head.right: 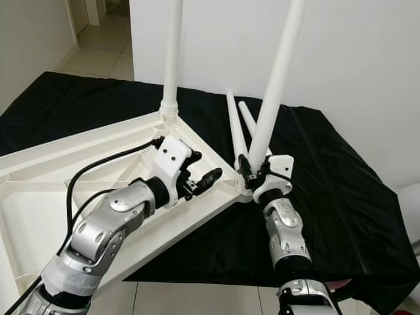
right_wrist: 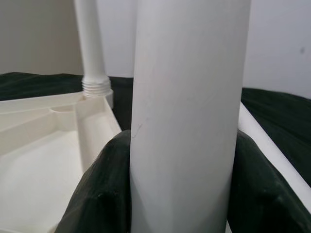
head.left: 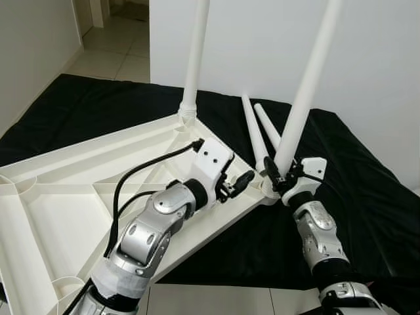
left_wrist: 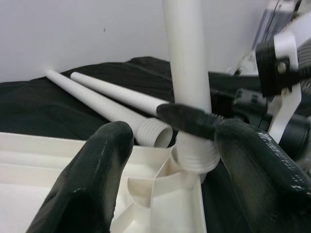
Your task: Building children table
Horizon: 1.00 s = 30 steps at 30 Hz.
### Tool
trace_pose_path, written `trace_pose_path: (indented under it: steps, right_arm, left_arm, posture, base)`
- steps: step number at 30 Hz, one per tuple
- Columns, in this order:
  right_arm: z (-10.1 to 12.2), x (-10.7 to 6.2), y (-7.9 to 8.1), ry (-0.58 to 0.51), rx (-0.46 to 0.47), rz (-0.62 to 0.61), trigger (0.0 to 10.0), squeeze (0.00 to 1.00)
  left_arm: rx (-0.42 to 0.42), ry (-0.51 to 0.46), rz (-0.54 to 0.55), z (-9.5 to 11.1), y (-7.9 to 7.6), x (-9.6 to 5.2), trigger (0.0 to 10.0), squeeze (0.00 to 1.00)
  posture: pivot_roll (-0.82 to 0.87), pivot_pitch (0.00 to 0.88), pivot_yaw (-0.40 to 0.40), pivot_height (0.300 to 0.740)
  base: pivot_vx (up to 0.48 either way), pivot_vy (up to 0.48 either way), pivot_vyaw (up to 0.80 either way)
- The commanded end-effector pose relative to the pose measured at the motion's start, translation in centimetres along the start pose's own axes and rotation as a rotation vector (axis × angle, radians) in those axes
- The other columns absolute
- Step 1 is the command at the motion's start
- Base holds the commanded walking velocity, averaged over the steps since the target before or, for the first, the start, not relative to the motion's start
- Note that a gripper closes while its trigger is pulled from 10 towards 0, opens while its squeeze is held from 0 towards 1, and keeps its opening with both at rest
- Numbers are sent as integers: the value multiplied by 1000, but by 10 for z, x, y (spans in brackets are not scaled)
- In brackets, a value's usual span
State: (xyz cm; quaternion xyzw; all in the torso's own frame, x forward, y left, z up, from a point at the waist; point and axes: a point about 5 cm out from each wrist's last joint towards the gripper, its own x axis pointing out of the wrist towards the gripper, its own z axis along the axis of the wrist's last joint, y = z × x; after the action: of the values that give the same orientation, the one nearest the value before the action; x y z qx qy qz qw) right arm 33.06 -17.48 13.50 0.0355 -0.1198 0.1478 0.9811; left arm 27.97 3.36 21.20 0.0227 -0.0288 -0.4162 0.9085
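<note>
White walls all round, pale tile floor, and a black sheet spread out as the work surface. The white plastic table top lies upside down on it, ribbed underside up, its near edge cut off by the frame.

One table leg stands upright in the far corner socket, top cropped out of shot. A second leg sits tilted in the corner socket nearest the right arm, leaning away to the right; its top is cut off too. Two spare legs lie on the sheet just behind that corner, threaded ends toward the table.

The right gripper is clamped round the base of the tilted leg. The right wrist camera has both black fingers pressed against the shaft, though the leg blocks most of that picture.

The left gripper hangs over the table top beside that corner, spread wide with nothing in it. Its wrist view shows the threaded end of the leg in the socket, which the head cameras can't resolve, and it's blurry up close.
</note>
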Motion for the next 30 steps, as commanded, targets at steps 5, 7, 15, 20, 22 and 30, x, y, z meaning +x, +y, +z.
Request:
trace_pose_path:
  steps: [5,7,15,20,22,30]
  right_arm:
    - [15,4,13,-23,-47,177,10000,0]
    - [17,5,16,-19,-51,228,10000,0]
    - [23,1,30,11,-74,441,10000,0]
    - [22,-4,38,51,-86,550,10000,0]
    - [20,-8,43,79,-94,614,10000,0]
    - [18,-12,49,110,-93,681,10000,0]
  left_arm:
    - [-105,-74,-165,23,0,3,10000,1000]
    - [-111,-87,-166,30,3,6,10000,1000]
    - [-171,-108,-178,51,16,17,10000,0]
    - [-252,-133,-209,63,21,18,10000,0]
    - [-272,-127,-211,65,24,20,10000,0]
    - [-414,-159,-229,75,34,19,1961,0]
  posture:
    - [39,0,-124,740]
    - [38,0,-126,740]
    - [32,0,-121,740]
    - [35,0,-119,740]
    - [37,0,-115,740]
    - [40,0,-110,740]
  base:
    - [0,0,0]
    - [0,0,0]
    - [0,0,0]
    - [0,0,0]
    - [0,0,0]
    - [0,0,0]
